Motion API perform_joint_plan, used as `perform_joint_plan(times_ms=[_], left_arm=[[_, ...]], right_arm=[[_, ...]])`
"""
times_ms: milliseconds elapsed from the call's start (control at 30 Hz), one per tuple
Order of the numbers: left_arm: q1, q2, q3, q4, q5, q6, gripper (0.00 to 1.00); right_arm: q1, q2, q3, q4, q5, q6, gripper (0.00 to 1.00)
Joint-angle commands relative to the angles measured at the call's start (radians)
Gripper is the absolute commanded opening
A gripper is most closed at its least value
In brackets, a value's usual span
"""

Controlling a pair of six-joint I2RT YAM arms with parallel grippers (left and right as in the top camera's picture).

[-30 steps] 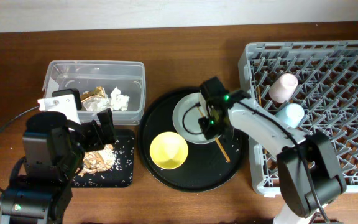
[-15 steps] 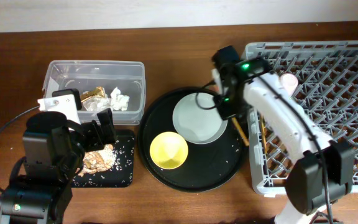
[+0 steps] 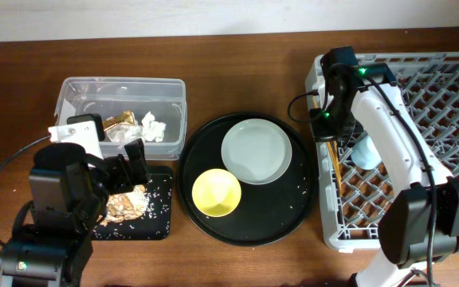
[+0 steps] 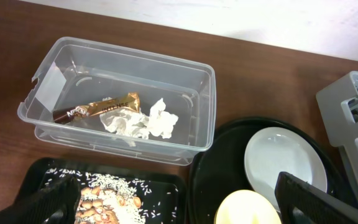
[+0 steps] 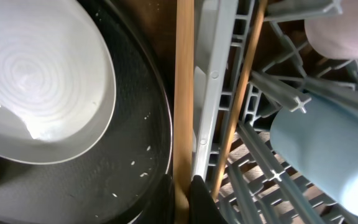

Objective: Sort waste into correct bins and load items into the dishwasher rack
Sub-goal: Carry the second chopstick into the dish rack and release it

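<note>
The right gripper (image 5: 190,190) sits at the very bottom edge of its own wrist view, so little of its fingers shows. They are closed together there on the near end of one chopstick (image 5: 184,93), whose far end runs out of the top of that view. One stick lies just outside the left wall of the dishwasher rack (image 3: 453,199), over the strip of table (image 3: 237,64) beside the round black tray (image 3: 293,215). The other slants inside the rack over its lattice. From overhead the right arm covers most of this, and the rack itself is cut off at the right edge. The pink cup (image 5: 347,25) shows only as a corner in the right wrist view. The blue cup (image 5: 322,149) lies just near of it in the rack, half hidden by the arm from above. The plate (image 3: 256,151) and the yellow bowl (image 3: 216,193) rest on the round tray. The left gripper (image 4: 176,186) hangs with its fingers wide apart, holding nothing. Its arm hides part of the food scraps (image 4: 107,202) on the black rectangular tray (image 3: 156,225). In the clear tub (image 4: 129,55) the tissue (image 4: 145,121) lies against the wrapper (image 4: 104,107). The wrapper's gold face appears to read "INTENSE", and the print on its dark end is too small to read.
</note>
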Motion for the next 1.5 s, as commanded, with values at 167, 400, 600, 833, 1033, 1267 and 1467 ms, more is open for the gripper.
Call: perform_joint_plan(times_ms=[167,400,600,833,1033,1267,1467], left_arm=[[0.005,-0.003,0.012,0.002,-0.014,-0.01,0.99],[0.005,-0.003,0.012,0.002,-0.014,-0.01,0.99],[0.005,-0.003,0.012,0.002,-0.014,-0.01,0.99],[0.005,-0.003,0.012,0.002,-0.014,-0.01,0.99],[0.005,-0.003,0.012,0.002,-0.014,-0.01,0.99],[0.005,-0.003,0.012,0.002,-0.014,-0.01,0.99],[0.005,-0.003,0.012,0.002,-0.014,-0.01,0.99]], right_arm=[[-0.024,-0.003,-0.003,0.022,0.04,0.056,0.04],[-0.024,-0.003,-0.004,0.026,0.058,0.064,0.04],[-0.024,0.0,-0.008,0.035,0.13,0.063,0.05],[-0.024,0.0,-0.048,0.076,0.135,0.063,0.05],[-0.024,0.0,-0.135,0.167,0.159,0.063,0.05],[-0.024,0.0,-0.154,0.191,0.171,0.063,0.15],[-0.024,0.0,-0.154,0.191,0.17,0.063,0.3]])
